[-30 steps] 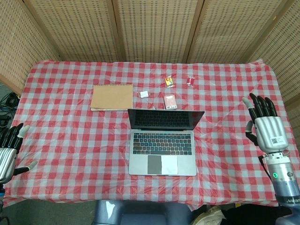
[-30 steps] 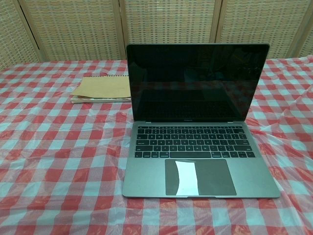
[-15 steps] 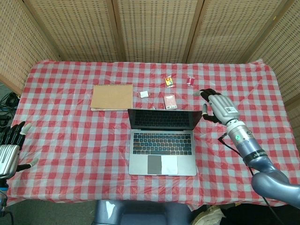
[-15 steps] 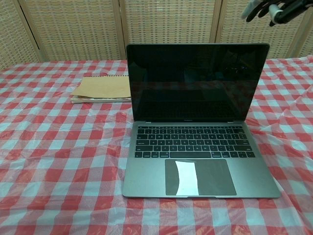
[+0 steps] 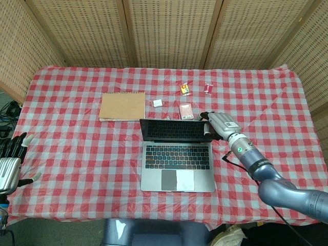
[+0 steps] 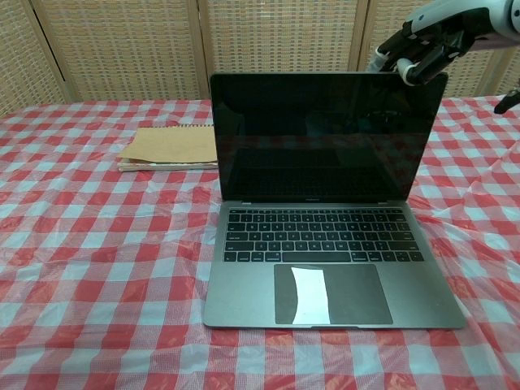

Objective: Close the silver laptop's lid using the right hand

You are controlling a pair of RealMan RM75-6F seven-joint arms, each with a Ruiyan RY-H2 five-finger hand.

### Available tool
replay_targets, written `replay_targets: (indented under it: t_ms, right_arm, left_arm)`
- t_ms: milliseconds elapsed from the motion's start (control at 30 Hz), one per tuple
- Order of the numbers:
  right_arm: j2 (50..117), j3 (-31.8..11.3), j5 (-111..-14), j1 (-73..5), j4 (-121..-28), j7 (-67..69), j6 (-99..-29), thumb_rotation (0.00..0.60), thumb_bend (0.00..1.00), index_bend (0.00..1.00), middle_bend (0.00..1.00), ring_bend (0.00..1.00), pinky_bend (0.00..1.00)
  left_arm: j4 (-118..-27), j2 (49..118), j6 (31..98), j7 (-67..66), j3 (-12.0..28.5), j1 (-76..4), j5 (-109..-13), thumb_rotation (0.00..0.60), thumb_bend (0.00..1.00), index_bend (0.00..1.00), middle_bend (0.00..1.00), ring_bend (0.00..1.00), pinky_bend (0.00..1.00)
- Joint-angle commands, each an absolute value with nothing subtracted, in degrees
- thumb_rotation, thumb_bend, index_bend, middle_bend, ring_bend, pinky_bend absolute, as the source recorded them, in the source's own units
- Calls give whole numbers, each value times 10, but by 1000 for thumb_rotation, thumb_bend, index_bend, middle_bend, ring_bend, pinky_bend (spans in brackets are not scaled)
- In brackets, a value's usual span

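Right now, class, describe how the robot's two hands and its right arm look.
Both the right hand and left hand have silver metal backs and black fingers with pale tips. The right arm is glossy blue-grey, with a ribbed silver wrist, a green light and a thin black cable.

Right robot hand (image 5: pixel 219 124) fingers curled; left robot hand (image 5: pixel 10 163) open.

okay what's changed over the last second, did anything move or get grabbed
The right hand swung in from the table's right edge to the top right corner of the silver laptop, its fingers now at the lid's upper edge. The lid still stands open; the left hand and the notebook are unchanged.
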State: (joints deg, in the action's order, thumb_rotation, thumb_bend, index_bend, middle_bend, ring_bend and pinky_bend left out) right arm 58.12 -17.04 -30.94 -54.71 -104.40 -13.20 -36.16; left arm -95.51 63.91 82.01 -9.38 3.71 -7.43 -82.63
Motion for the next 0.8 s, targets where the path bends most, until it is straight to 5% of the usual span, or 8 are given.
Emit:
replay_targets:
  t_ms: [33,800]
  right_arm:
    - [574,-164,-303,-557,-1052,-118,-342,600,1000,351,388,285,376]
    - [507,-112,-444,-556,-1145,-60,-250,600,1000,398,425,313,396]
  left_arm:
    - [-955,640,820,-96,36,-75,-827,600,0,0,0,0,0]
    - [-960,648,819,-114,30,-77,-828,600,0,0,0,0,0]
